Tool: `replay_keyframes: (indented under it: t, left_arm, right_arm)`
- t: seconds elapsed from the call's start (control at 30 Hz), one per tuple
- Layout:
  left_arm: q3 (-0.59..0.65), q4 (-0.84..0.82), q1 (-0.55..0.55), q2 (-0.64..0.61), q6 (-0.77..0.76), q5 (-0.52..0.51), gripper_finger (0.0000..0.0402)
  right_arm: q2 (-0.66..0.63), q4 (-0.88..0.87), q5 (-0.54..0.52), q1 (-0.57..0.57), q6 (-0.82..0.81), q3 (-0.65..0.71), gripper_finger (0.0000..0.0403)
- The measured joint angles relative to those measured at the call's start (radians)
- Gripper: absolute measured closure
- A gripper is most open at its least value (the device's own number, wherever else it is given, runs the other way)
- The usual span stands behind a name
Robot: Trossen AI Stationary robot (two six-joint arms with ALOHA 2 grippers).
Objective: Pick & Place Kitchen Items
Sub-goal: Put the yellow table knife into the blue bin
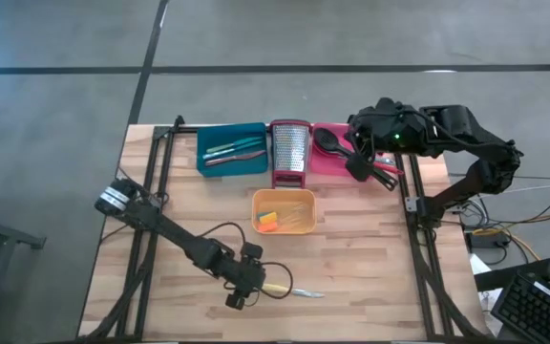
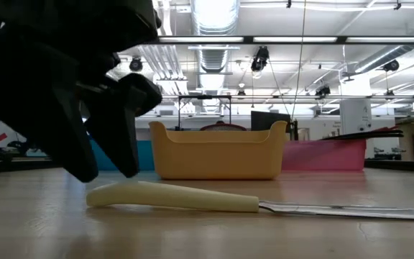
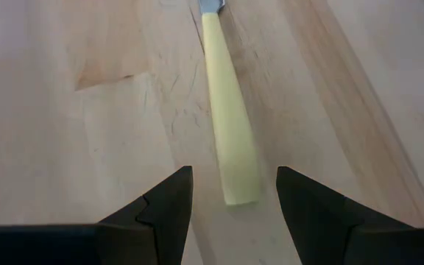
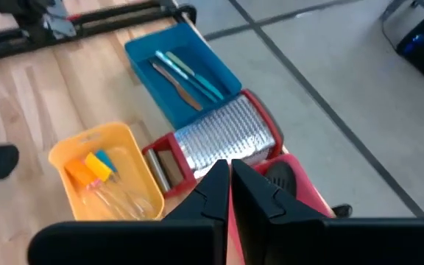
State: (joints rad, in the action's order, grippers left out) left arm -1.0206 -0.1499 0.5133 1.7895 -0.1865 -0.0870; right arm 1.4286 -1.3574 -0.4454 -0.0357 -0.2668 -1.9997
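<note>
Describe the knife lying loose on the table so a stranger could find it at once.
Start at the orange tray in the middle of the wooden table, then look toward the near edge, where the left gripper hangs open. The knife lies flat just past its fingers. It is the only utensil on bare wood, with a pale yellow handle and a steel blade.

Wooden table [image 1: 370,248] holds three trays [image 1: 283,211] (grater [image 1: 289,153] between) and knife [image 1: 289,290].

My light wooden surface [image 1: 370,268] sits on a grey floor [image 1: 256,38] crossed by dark lines. Beyond it, an open ceiling [image 2: 300,29] carries long strip lights, round ducts [image 2: 214,14] and hanging cables. A keyboard [image 1: 533,311] lies just beside the surface's edge.
</note>
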Motion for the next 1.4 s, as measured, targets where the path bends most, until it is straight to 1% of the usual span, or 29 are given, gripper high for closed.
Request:
replay_keyframes:
  t: [0.13, 0.2, 0.3, 0.37, 0.47, 0.53, 0.73, 0.83, 0.9, 0.97, 1.07, 1.17, 1.23, 1.33, 1.4]
  left_arm:
    - [0.0, 0.014, 0.0, 0.018, -0.02, 0.002, 0.02]
    - [0.001, 0.022, -0.001, 0.023, -0.029, 0.003, 0.02]
    - [0.001, 0.034, -0.001, 0.029, -0.032, 0.004, 0.02]
    - [0.005, 0.041, -0.001, 0.03, -0.032, 0.004, 0.02]
    - [0.011, 0.054, -0.001, 0.032, -0.031, 0.004, 0.02]
    - [0.011, 0.068, -0.002, 0.04, -0.025, 0.004, 0.02]
    - [0.011, 0.086, -0.021, 0.069, -0.016, 0.011, 0.02]
    - [0.009, 0.099, -0.037, 0.077, -0.014, 0.032, 0.0209]
    - [0.009, 0.105, -0.045, 0.079, -0.003, 0.036, 0.0219]
    - [0.009, 0.106, -0.05, 0.079, 0.003, 0.037, 0.0233]
    - [0.009, 0.103, -0.055, 0.08, 0.004, 0.037, 0.0261]
    - [0.009, 0.096, -0.056, 0.08, 0.012, 0.042, 0.0298]
    - [0.009, 0.094, -0.056, 0.08, 0.014, 0.044, 0.0319]
    - [0.008, 0.08, -0.058, 0.076, 0.017, 0.044, 0.032]
    - [0.008, 0.056, -0.061, 0.069, 0.016, 0.046, 0.032]
  right_arm:
    - [-0.001, 0.027, 0.001, 0.0, 0.005, 0.001, 0.0394]
    - [-0.008, 0.046, 0.018, 0.0, 0.01, 0.004, 0.0394]
    - [-0.043, 0.109, 0.064, 0.001, 0.03, 0.037, 0.0394]
    - [-0.08, 0.176, 0.078, 0.009, 0.05, 0.085, 0.0394]
    - [-0.155, 0.266, 0.089, 0.012, 0.074, 0.187, 0.0394]
    - [-0.217, 0.302, 0.115, 0.012, 0.075, 0.264, 0.0394]
    - [-0.422, 0.371, 0.135, 0.012, 0.022, 0.515, 0.0394]
    - [-0.528, 0.401, 0.139, 0.012, 0.0, 0.641, 0.0394]
    - [-0.603, 0.427, 0.153, 0.012, 0.0, 0.724, 0.0394]
    - [-0.677, 0.473, 0.188, 0.012, -0.003, 0.817, 0.0394]
    - [-0.799, 0.584, 0.274, 0.012, 0.001, 0.961, 0.0394]
    - [-0.917, 0.648, 0.351, 0.012, 0.008, 1.084, 0.0394]
    - [-0.992, 0.653, 0.365, 0.012, 0.016, 1.153, 0.0394]
    - [-1.093, 0.653, 0.364, 0.012, 0.05, 1.244, 0.0394]
    - [-1.153, 0.653, 0.336, 0.012, 0.097, 1.292, 0.0394]
